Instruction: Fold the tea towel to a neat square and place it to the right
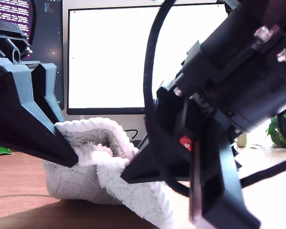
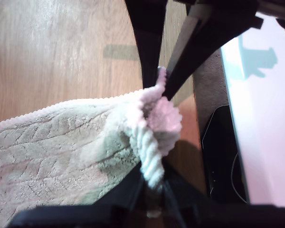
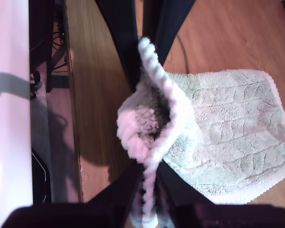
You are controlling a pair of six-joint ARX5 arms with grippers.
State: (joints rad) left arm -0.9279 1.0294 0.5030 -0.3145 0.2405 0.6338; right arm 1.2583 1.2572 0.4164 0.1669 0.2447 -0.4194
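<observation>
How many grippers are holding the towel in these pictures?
2. My first gripper pinches the tea towel by its corded hem, as my second gripper does. Which one stands at which side of the exterior view cannot be told.

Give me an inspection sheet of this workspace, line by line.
Surface: wooden table, bare around the cloth.
Job's things: tea towel, bunched, hem lifted at two spots.
Clutter: nothing seen.
Grippers: my first gripper, pincer shut on the towel's corded hem; my second gripper, likewise shut on the hem.
Cables: black cable looping by the arm at the exterior view's right.
Surroundings: lit monitor; plant at the exterior view's right.
</observation>
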